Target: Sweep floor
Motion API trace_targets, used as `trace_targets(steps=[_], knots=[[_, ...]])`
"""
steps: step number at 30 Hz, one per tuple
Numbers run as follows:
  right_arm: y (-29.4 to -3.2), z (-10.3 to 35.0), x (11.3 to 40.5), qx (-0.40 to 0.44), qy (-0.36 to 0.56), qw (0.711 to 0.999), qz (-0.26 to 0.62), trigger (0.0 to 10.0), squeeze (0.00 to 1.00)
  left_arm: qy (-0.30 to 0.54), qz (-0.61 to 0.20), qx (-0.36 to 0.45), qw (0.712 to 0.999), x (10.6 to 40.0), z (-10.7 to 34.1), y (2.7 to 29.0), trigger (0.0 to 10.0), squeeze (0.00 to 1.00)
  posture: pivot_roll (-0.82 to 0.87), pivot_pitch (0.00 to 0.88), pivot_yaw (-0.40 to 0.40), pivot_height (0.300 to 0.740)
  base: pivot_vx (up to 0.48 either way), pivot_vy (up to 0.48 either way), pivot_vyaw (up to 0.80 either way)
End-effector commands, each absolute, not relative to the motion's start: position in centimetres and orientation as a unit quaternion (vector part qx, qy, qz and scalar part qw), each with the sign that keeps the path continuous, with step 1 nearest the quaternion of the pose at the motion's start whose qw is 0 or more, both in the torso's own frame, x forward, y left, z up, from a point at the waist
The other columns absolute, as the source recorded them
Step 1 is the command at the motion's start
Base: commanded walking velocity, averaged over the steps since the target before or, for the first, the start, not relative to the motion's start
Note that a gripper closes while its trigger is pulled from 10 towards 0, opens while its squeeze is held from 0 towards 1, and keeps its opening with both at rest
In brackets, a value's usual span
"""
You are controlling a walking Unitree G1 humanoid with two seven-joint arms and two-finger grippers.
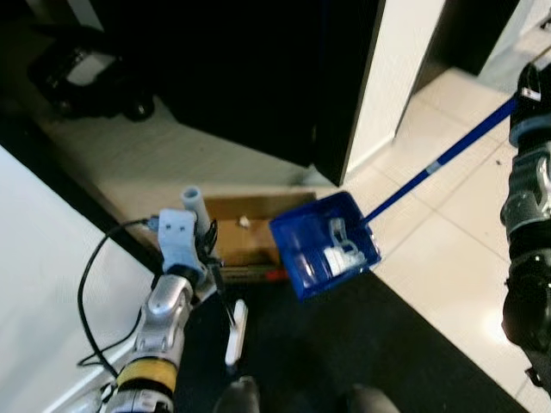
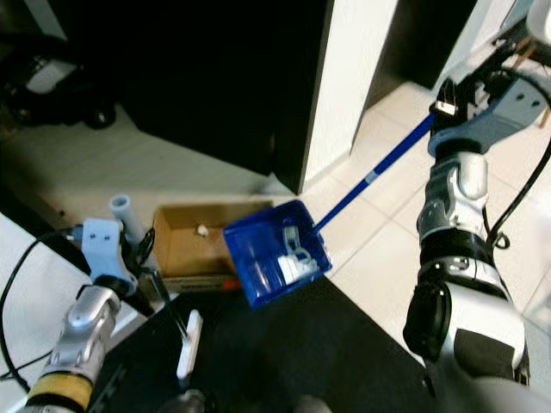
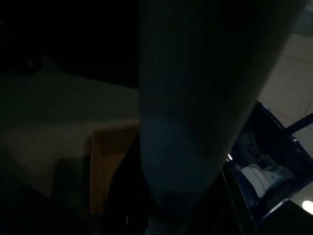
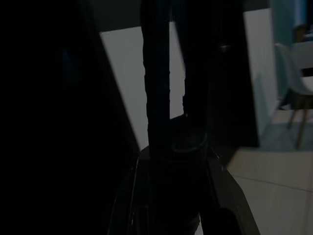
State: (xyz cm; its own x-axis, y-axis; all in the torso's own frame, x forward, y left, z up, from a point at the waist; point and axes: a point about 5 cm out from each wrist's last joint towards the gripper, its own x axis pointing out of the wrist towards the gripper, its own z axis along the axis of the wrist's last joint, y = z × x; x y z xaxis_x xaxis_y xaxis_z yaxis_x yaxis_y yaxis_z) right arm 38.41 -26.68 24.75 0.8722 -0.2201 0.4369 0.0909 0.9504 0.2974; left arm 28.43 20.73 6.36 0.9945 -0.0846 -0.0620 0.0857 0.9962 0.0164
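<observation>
Right end effector (image 2: 448,101) clamping blue dustpan (image 2: 275,252) handle, tipping over cardboard box (image 2: 185,237). Left end effector (image 1: 196,225) apparently gripping broom; jaws unclear. Risk: debris spilling beside box.

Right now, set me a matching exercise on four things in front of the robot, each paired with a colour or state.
Things:
1. dustpan
2. cardboard box
3. mat
4. dustpan handle

Descriptions:
A. black, lying on the floor
B. brown, open, with a small pale scrap inside
C. blue, tipped up, with white litter inside
D. long, blue, with a white band, running up to the right gripper

Pairs: 1-C, 2-B, 3-A, 4-D
</observation>
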Motion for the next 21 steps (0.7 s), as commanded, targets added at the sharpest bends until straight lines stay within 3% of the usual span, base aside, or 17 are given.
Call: trace_targets(steps=[1,21], knots=[[-27.83,25.16,38.00,0.142,-0.255,0.951,-0.100,10.0,0.00,0.040,-0.048,0.001,0.998,28.15,5.84,20.32,10.0,0.00,-0.01,0.082,-0.022,0.740,0.000,0.000,0.00],[-27.42,25.44,38.20,0.144,-0.260,0.951,-0.089,10.0,0.00,0.021,-0.032,-0.012,0.999,27.94,6.23,20.59,10.0,0.00,-0.01,0.077,-0.025,0.740,0.000,0.000,0.00]])
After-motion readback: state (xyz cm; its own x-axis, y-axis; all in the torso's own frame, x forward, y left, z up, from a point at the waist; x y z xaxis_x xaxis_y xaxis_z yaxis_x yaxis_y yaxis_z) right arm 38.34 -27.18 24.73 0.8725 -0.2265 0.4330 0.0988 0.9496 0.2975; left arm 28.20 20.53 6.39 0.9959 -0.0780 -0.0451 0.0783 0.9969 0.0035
